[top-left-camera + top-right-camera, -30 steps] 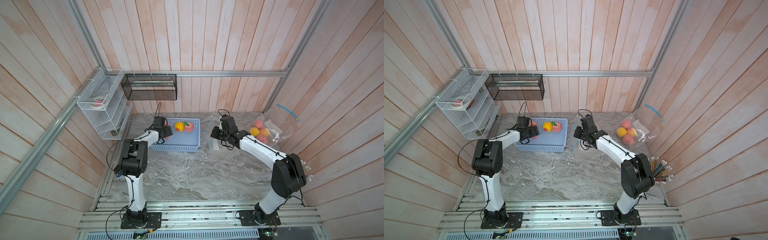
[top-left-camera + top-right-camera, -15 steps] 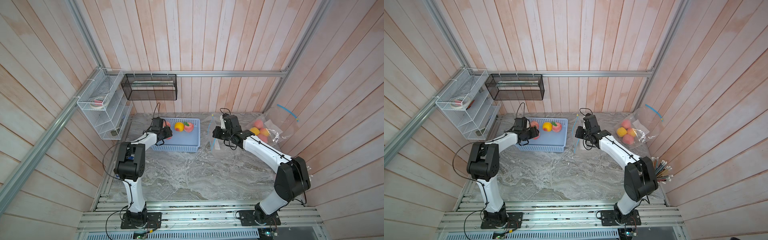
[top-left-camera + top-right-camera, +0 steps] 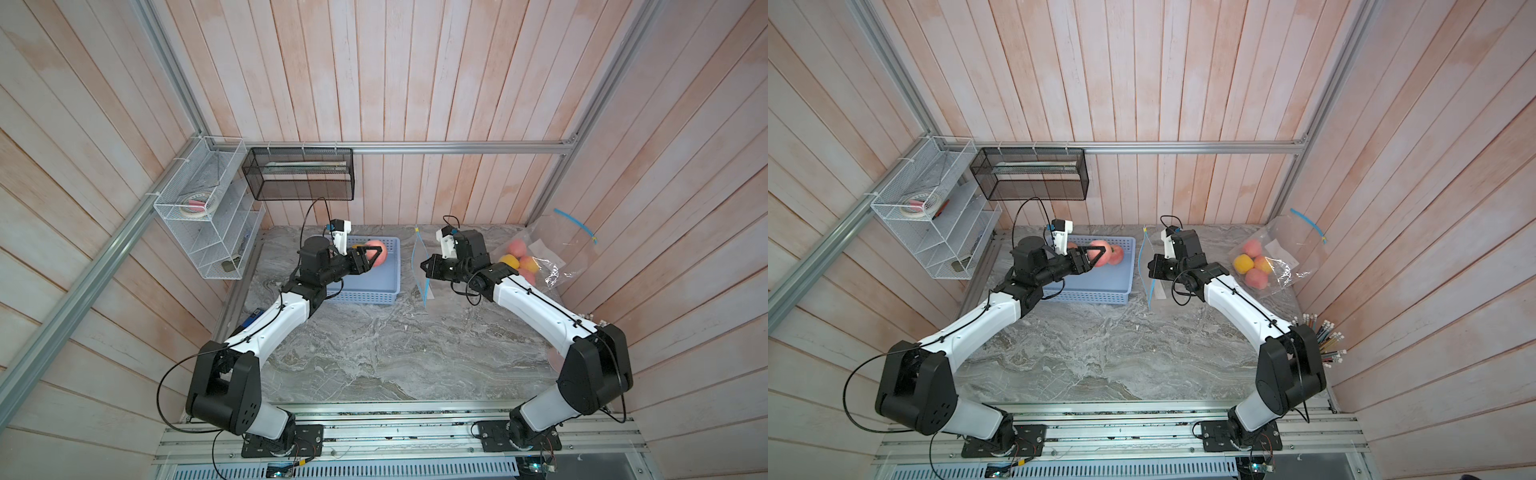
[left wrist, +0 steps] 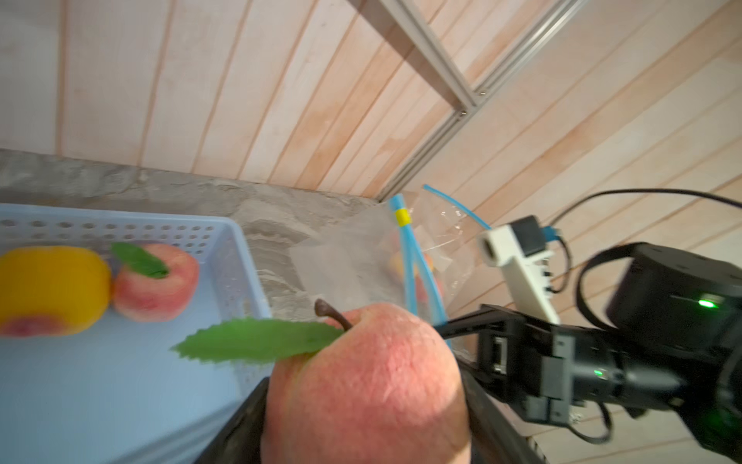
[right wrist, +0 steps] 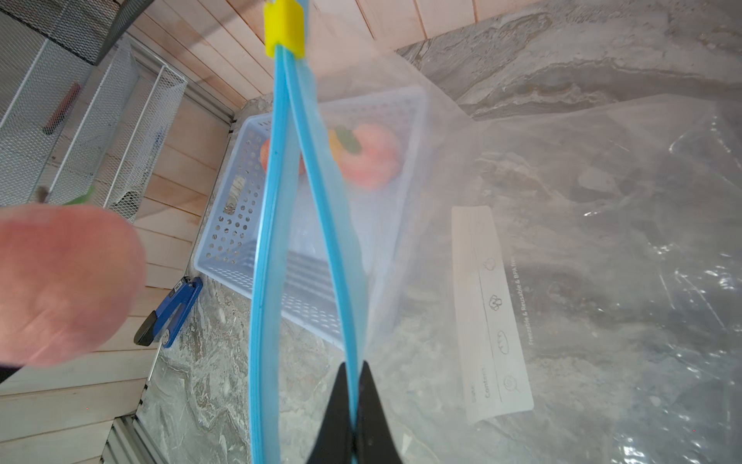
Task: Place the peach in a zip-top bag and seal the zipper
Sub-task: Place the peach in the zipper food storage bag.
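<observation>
A pink peach [image 4: 365, 385] with a green leaf hangs above the blue basket [image 3: 365, 286], and my left gripper [image 4: 365, 405] is shut on it. Both top views show this peach [image 3: 377, 254] [image 3: 1100, 254] in the left gripper [image 3: 372, 257] [image 3: 1096, 257]. The clear zip-top bag [image 5: 562, 241] stands on edge right of the basket, its blue zipper [image 5: 277, 241] parted and its yellow slider [image 5: 284, 28] at the far end. My right gripper [image 5: 353, 385] [image 3: 426, 266] is shut on one zipper lip. The held peach [image 5: 64, 281] shows blurred beside the bag's mouth.
A yellow-orange fruit [image 4: 48, 289] and another peach [image 4: 156, 281] lie in the basket. A second bag with several fruits [image 3: 519, 259] leans at the right wall. A white wire shelf [image 3: 208, 216] and a black mesh bin [image 3: 299, 174] hang at the back left. A blue tool [image 5: 168, 313] lies beside the basket.
My left gripper narrowed onto the peach and carried it up and to the right, from the basket's left end toward the bag. The right gripper has stayed shut on the zipper lip, nearly still.
</observation>
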